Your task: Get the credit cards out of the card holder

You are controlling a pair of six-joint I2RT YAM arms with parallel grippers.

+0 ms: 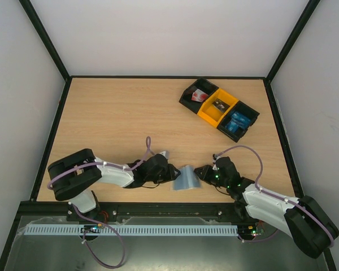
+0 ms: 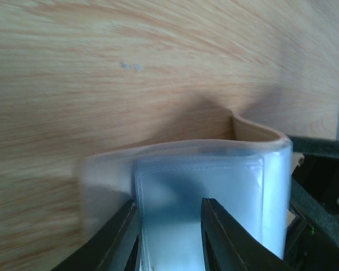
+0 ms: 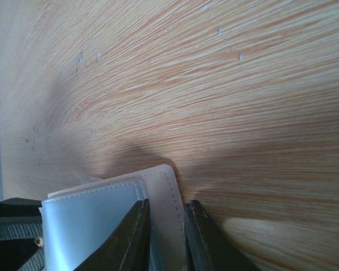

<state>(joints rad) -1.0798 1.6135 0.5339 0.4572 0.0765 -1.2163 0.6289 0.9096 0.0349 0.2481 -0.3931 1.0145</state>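
Note:
The card holder (image 1: 187, 178), a pale blue-grey translucent sleeve, stands bent like a tent near the table's front middle, held by my right gripper. My left gripper (image 1: 174, 173) meets its left side. In the left wrist view the jaws (image 2: 169, 226) stand narrowly apart astride a pocket of the holder (image 2: 214, 175). My right gripper (image 1: 202, 171) is shut on the holder's right edge. In the right wrist view (image 3: 166, 217) the stitched flap (image 3: 164, 197) is pinched between the jaws. Bright-blue credit cards (image 1: 238, 120) lie in the far-right bin. Whether a card sits in the holder is unclear.
A row of three bins stands at the back right: a black bin (image 1: 190, 97) with a red-and-white item (image 1: 200, 96), a yellow bin (image 1: 210, 116) with a small dark item (image 1: 219, 105), and a black bin (image 1: 250, 116) with the blue cards. A black frame edges the table.

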